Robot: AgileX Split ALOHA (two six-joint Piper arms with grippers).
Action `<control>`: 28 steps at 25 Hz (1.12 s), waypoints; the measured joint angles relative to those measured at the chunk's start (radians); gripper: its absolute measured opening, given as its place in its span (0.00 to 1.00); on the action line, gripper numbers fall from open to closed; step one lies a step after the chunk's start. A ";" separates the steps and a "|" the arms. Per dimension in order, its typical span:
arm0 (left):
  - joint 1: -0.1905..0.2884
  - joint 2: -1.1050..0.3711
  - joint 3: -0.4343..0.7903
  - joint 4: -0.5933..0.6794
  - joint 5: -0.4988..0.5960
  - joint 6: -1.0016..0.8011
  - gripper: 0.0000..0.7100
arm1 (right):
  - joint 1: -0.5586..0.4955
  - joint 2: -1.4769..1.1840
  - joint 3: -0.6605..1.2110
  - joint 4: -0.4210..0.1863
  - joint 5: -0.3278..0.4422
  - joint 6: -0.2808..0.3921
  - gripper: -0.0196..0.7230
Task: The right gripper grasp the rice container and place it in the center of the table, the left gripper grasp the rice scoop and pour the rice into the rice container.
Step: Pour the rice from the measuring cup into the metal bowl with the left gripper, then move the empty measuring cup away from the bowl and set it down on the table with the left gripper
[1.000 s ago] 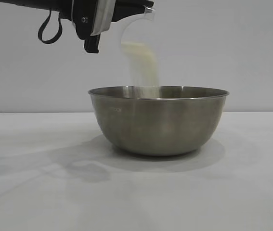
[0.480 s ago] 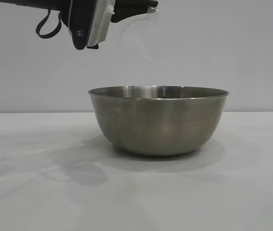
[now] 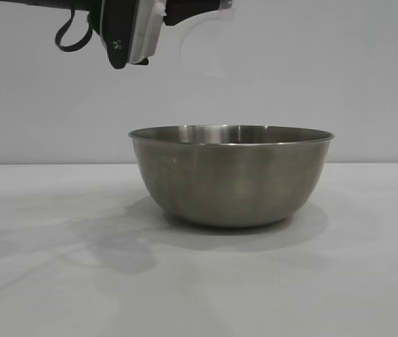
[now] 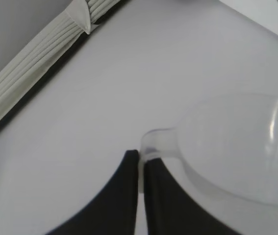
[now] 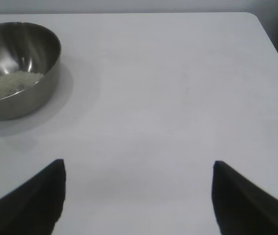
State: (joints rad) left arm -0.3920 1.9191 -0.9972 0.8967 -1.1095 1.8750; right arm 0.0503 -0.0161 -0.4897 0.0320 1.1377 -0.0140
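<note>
My left pincer is clamped on the scoop handle, tipped high over the bowl mid-tabletop — pour looks done, rice inside. Next: right it, withdraw. Right pincer parked, agape.

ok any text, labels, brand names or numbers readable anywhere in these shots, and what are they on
No text can be read in any view.
steel bowl: a faint pale mark high on its outer wall at the exterior view's left, too small and blurred to read.
plastic scoop, table, left end effector: no markings visible.
</note>
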 joint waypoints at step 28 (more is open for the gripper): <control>0.000 0.000 0.000 -0.740 -0.002 -1.114 0.00 | 0.000 0.000 0.000 0.000 0.000 0.000 0.73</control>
State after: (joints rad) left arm -0.3920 1.9191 -0.9972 0.1570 -1.1118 0.7612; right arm 0.0503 -0.0161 -0.4897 0.0320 1.1377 -0.0140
